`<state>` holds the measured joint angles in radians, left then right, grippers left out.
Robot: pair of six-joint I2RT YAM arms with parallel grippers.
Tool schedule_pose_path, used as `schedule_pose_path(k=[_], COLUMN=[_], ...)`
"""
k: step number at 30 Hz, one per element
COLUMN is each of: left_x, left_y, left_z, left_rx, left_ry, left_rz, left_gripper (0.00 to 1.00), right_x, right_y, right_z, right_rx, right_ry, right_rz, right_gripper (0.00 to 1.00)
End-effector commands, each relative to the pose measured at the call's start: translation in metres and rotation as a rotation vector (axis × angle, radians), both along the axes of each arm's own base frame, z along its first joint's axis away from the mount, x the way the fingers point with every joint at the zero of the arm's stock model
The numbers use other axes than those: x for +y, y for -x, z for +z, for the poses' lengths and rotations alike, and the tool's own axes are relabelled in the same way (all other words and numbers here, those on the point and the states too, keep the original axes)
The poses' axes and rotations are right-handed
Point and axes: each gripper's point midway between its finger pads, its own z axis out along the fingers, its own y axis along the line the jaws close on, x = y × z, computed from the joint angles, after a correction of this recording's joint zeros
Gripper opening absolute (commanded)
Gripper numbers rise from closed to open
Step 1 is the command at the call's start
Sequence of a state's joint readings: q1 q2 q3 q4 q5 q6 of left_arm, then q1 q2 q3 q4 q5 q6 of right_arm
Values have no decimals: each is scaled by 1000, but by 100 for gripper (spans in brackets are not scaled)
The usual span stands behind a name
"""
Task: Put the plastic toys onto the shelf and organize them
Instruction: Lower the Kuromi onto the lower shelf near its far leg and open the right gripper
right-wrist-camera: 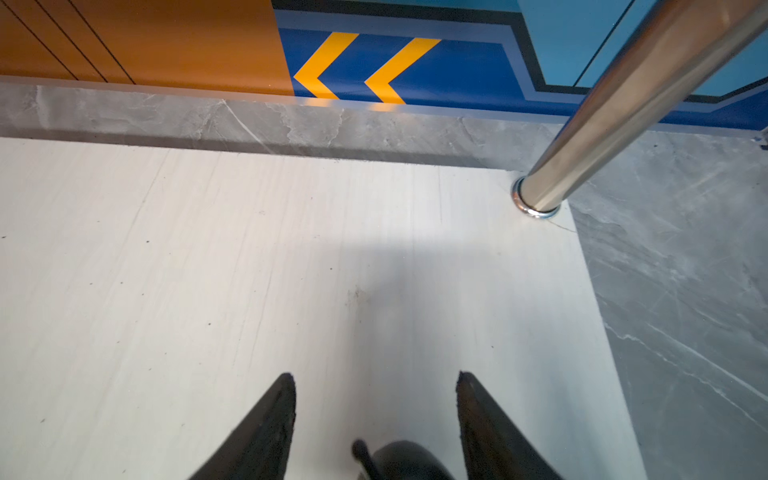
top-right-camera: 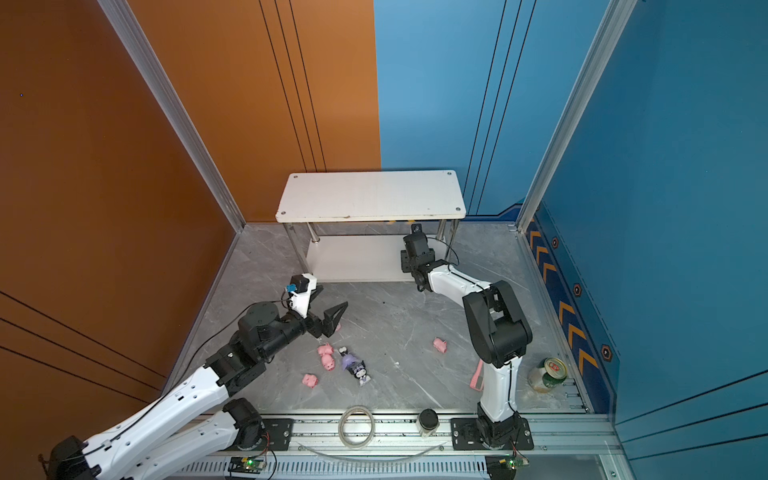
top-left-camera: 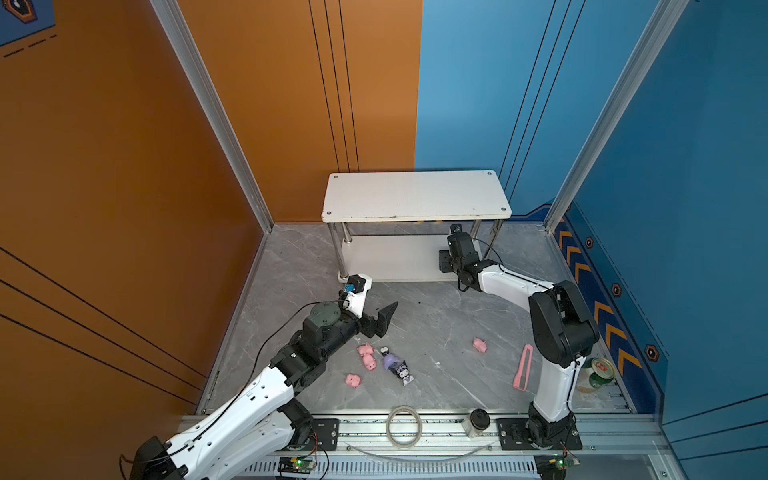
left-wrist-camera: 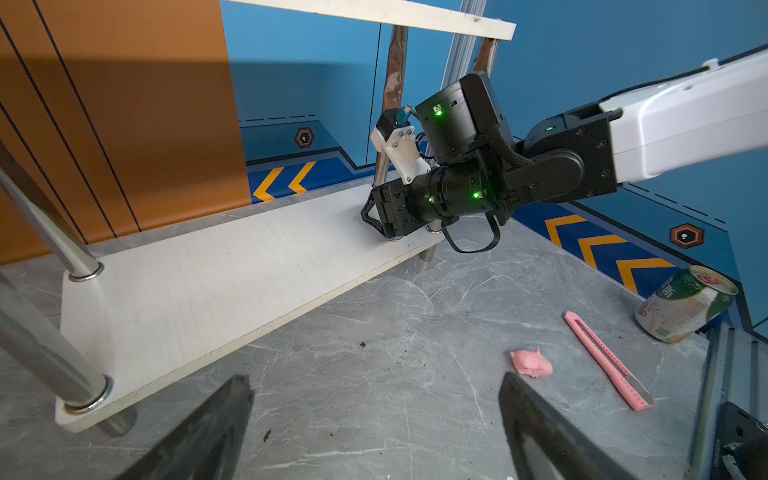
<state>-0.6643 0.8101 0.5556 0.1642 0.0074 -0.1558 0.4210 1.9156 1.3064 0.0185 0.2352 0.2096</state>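
The white shelf stands at the back; its top board is bare. My right gripper reaches over the right end of the lower board, open, with the black head of a cartoon figure between its fingers, touching neither. My left gripper hovers open and empty over the floor. Just in front of it lie pink pigs and two cartoon figures. Another pig lies apart, to the right.
A pink strip-shaped cutter and a green can lie by the right arm's base. A tape ring and a black-lidded jar sit on the front rail. A chrome leg rises close beside the right gripper.
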Motion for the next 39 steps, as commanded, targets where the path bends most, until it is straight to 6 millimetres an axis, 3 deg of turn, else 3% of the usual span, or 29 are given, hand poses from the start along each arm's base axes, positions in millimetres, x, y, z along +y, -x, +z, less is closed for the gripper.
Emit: schedule_pose_path(k=[1,16,27,34,36,39], left_x=[2,0,-1,0,1,1], left_y=[-1,-1,0,2,2,2], left_z=[9,9,9,11,12,11], left_rx=[-13,-7,0,-5,-5,-4], left_ry=[25,29,38,47,51,51], left_rz=[3,-4,-11,-10,-10,-10], left_gripper=[94,94,95,95,95,95], right_x=[3,-8,-8,-11,-13,-12], right_y=[1,2,18,36,44,57], right_z=[-7,3,48,59,58,59], right_rx=[36,28,-31,-29,-19,-8], right_ry=[-29,-42,-80,-96,-116,-156], right_rz=[35,39,66,60,58,64], right_gripper=[63,70,73,72,68,46])
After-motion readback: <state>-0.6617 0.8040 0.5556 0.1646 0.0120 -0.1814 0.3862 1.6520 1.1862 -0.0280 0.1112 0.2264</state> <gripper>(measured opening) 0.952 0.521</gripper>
